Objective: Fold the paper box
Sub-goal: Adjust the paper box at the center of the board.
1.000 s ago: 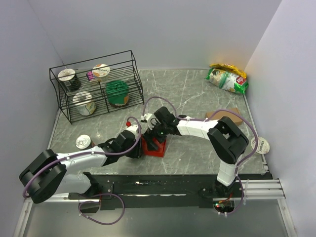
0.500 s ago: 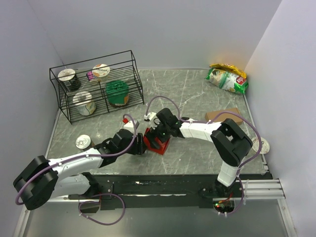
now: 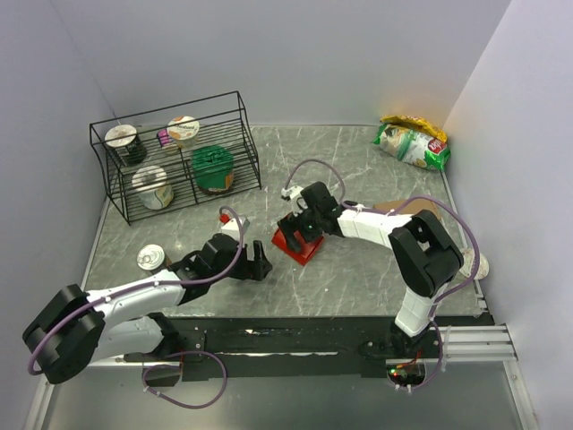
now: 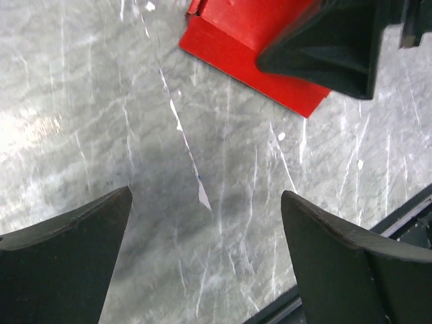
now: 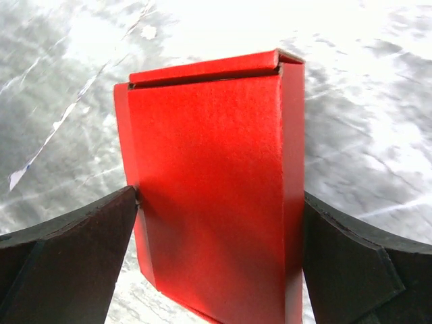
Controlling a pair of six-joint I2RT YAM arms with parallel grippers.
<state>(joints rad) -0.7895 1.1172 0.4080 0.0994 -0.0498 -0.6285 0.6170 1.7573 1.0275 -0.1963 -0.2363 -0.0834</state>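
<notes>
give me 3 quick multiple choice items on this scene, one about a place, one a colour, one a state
1. Where is the box?
A. in the rack
B. between the fingers of the right end effector
C. beside the chip bag

2. What colour is it?
A. brown
B. red
C. green

3. How is the left end effector?
A. shut on the box
B. shut on a can
C. open, holding nothing

Key:
1 B: the right wrist view shows a finger against each side of the box.
2 B: every visible face is bright red.
3 C: its fingers stand wide apart over bare table, with the box off beyond them.
</notes>
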